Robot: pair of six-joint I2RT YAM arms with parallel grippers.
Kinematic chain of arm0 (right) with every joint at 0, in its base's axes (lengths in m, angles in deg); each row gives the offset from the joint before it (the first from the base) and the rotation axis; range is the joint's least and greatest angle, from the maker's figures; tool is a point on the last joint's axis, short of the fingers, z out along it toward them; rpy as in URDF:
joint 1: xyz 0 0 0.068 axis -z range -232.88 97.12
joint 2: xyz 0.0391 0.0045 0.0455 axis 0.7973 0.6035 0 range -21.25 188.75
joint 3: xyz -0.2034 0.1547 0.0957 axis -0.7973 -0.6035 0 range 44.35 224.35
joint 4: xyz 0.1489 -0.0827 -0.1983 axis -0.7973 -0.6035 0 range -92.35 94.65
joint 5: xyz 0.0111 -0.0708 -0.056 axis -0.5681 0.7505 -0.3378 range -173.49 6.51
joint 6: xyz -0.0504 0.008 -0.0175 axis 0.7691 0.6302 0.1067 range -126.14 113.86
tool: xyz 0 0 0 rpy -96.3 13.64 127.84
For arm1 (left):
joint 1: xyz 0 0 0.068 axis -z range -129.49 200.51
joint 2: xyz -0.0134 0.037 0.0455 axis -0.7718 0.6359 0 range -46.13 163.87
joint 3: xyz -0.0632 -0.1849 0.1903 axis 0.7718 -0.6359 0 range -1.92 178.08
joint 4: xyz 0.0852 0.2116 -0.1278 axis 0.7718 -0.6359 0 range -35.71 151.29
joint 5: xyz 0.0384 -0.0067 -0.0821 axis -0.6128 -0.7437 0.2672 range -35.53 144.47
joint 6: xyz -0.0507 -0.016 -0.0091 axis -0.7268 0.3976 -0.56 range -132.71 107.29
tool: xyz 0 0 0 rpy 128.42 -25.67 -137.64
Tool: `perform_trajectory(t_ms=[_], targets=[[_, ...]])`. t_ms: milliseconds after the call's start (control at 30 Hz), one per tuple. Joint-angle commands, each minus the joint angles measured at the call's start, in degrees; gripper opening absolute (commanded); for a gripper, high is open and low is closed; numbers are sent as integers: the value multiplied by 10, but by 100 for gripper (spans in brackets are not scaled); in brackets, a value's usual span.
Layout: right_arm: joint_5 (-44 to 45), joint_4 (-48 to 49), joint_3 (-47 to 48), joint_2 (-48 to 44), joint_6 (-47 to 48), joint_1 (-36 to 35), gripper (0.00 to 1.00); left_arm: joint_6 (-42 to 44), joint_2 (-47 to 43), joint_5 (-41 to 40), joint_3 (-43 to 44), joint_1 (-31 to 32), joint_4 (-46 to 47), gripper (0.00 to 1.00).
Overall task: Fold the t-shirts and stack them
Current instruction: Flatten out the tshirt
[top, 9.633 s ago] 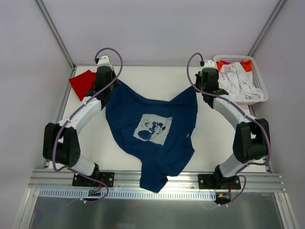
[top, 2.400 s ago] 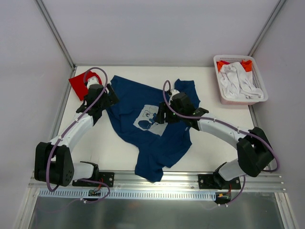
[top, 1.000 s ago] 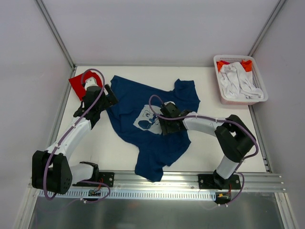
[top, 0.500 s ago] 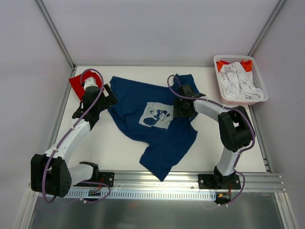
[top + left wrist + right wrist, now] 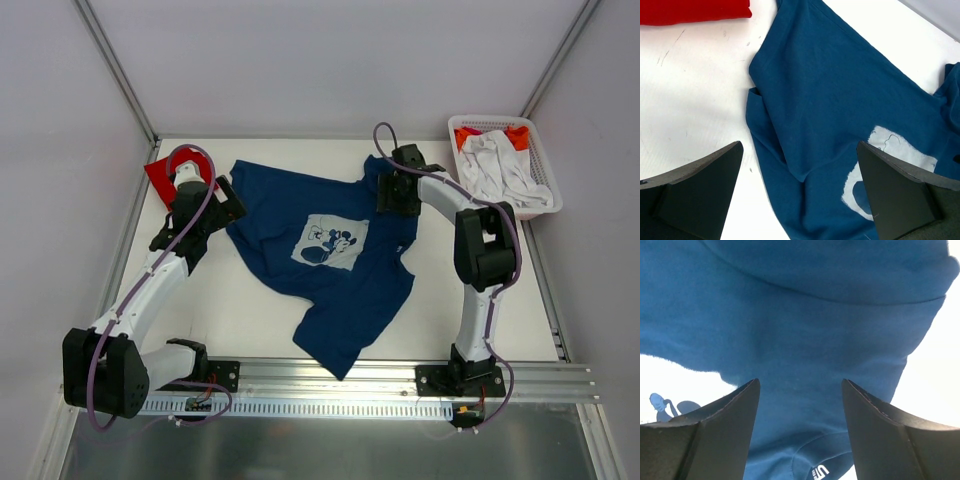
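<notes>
A navy blue t-shirt point(image 5: 340, 275) lies spread, chest up, in the middle of the table, with its pale cartoon print point(image 5: 330, 243) showing. At the far left corner is a folded red t-shirt point(image 5: 165, 172). My left gripper point(image 5: 228, 206) hovers open over the navy shirt's left edge. In the left wrist view that gripper point(image 5: 799, 147) is wide open above the navy cloth point(image 5: 840, 90), with the red shirt point(image 5: 695, 10) at the top left. My right gripper point(image 5: 390, 196) is open over the shirt's far right part. In the right wrist view this gripper point(image 5: 800, 382) has mostly navy cloth point(image 5: 805, 315) under it.
A white slatted basket point(image 5: 500, 213) stands at the far right corner with white cloth point(image 5: 500, 170) and something orange-red in it. The shirt's lower hem reaches close to the table's near edge, by the metal rail point(image 5: 330, 380).
My right gripper has travelled from the shirt's middle, beside the print, to its far right part. The shirt has shifted and spread to the right. The left arm has moved sideways and down a little.
</notes>
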Motion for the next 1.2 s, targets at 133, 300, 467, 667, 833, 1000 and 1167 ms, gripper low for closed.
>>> perform_trajectory(t_ms=[133, 300, 467, 667, 833, 1000, 1167], targets=[[-10, -2, -38, -31, -5, -11, 70, 2, -11, 5, -3, 4, -3, 99], [-17, -12, -19, 7, 0, -9, 70, 6, -20, 5, -3, 4, -3, 99], [-17, -26, 27, 41, 3, -3, 70, 8, -27, 3, -1, 4, -3, 99], [9, -54, 83, 80, 11, 2, 71, 6, -31, 10, 3, 4, -3, 99], [27, -80, 151, 126, 38, 11, 71, 9, -36, 11, 5, 4, -3, 99], [42, -108, 233, 172, 46, 21, 71, 11, -41, 13, 7, 4, -4, 99], [45, -136, 337, 227, 47, 35, 71, 12, -43, 18, 8, 4, -4, 99]])
